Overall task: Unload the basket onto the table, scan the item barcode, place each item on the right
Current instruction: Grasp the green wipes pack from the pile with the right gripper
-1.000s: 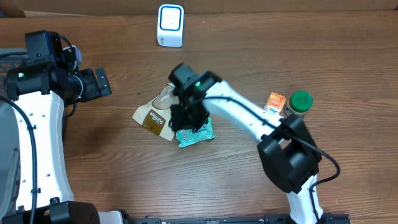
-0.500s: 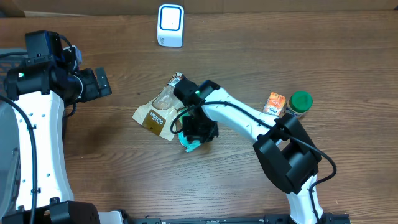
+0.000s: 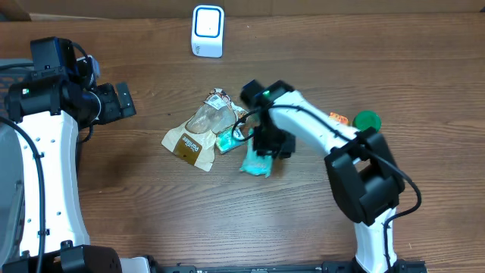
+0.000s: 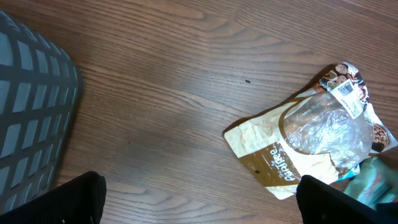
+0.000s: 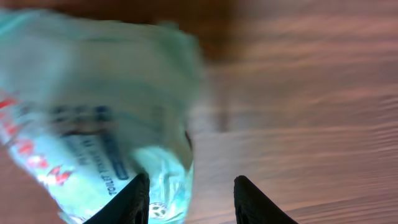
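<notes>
Left claw (image 3: 120, 100): wide open with nothing in it, hanging over bare wood at the left, well apart from the goods.
Right claw (image 3: 271, 145): over the middle of the tabletop (image 3: 151, 205), fingers (image 5: 138, 198) parted partway. In the blurred wrist view the packet lies against the left finger and bare wood shows between it and the right finger, so nothing looks clamped across both.
Packet (image 3: 256, 162): teal, just below the right claw and partly under it, lying tilted on the wood to the right of the pouch.
Scanner (image 3: 208, 30): white with a blue face, near the back edge and well apart from the packet.
Pouch (image 3: 193, 136): brown with a clear window, flat, left of the packet. Its white barcode label (image 4: 348, 96) faces up at the top corner.
Second teal piece (image 3: 227, 140): touching the pouch's right side, between the pouch and the right claw.
Right side: a jar with a green lid (image 3: 367, 120) and an orange pack (image 3: 339, 117) close together, partly behind the right arm.
Left edge: a grey basket (image 4: 31, 124) stands at the side.
Open room: bare wood in front of the goods, and a broad stretch between the pouch and the scanner.
Surface: dark wood grain.
</notes>
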{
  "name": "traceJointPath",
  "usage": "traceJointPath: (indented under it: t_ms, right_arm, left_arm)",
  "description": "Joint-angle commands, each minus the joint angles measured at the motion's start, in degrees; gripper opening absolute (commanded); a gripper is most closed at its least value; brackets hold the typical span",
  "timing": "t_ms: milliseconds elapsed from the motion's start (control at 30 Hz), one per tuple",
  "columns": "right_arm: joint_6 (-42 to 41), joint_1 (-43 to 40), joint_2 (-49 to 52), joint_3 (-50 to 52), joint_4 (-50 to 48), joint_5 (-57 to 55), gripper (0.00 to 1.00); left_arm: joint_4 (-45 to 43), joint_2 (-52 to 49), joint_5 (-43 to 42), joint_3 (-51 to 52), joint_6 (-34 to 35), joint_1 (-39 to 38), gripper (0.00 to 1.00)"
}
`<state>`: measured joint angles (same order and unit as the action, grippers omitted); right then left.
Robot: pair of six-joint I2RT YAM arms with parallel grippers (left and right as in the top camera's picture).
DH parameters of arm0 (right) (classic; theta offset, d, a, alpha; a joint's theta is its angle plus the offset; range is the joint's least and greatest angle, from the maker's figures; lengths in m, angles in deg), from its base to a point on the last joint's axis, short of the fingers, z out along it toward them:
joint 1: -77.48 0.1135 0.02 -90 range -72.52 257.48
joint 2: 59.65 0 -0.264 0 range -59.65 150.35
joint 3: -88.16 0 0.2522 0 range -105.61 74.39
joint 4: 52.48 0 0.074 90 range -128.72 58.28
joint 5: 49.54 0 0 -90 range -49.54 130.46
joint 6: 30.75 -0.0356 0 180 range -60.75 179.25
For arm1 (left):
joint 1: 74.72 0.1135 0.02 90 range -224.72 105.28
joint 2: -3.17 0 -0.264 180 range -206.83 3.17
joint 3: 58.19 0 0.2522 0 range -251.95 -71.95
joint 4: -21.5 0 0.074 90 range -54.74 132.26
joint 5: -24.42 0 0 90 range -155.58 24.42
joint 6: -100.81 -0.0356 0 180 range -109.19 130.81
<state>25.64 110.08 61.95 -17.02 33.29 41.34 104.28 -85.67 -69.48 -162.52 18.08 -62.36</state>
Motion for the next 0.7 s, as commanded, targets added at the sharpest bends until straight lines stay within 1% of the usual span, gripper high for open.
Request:
traceJointPath:
  t_ms: [0,33,167,367,533,667]
  right_arm:
    - [1.1,-5.0,0.0,0.5,0.1,-3.3,0.4]
    - [1.7,-6.1,0.0,0.5,0.2,-3.0,0.4]
    - [9.0,-9.6,0.0,-0.5,0.2,3.3,0.4]
    - [18.5,-11.4,0.0,-2.8,-0.1,12.9,0.41]
    - [24.8,-11.4,0.0,-2.7,0.6,16.0,0.49]
    - [24.9,-11.4,0.0,-1.7,0.5,16.4,0.55]
  left_arm:
    - [0.0,0.3,-0.2,-0.3,-0.7,-0.4,1.0]
    - [0.0,0.3,-0.2,-0.3,-0.7,-0.4,1.0]
    - [0.0,0.3,-0.2,-0.3,-0.7,-0.4,0.99]
    - [0.0,0.3,-0.2,-0.3,-0.7,-0.4,1.0]
    - [0.0,0.3,-0.2,-0.3,-0.7,-0.4,1.0]
    - [0.0,0.3,-0.2,-0.3,-0.7,-0.4,1.0]
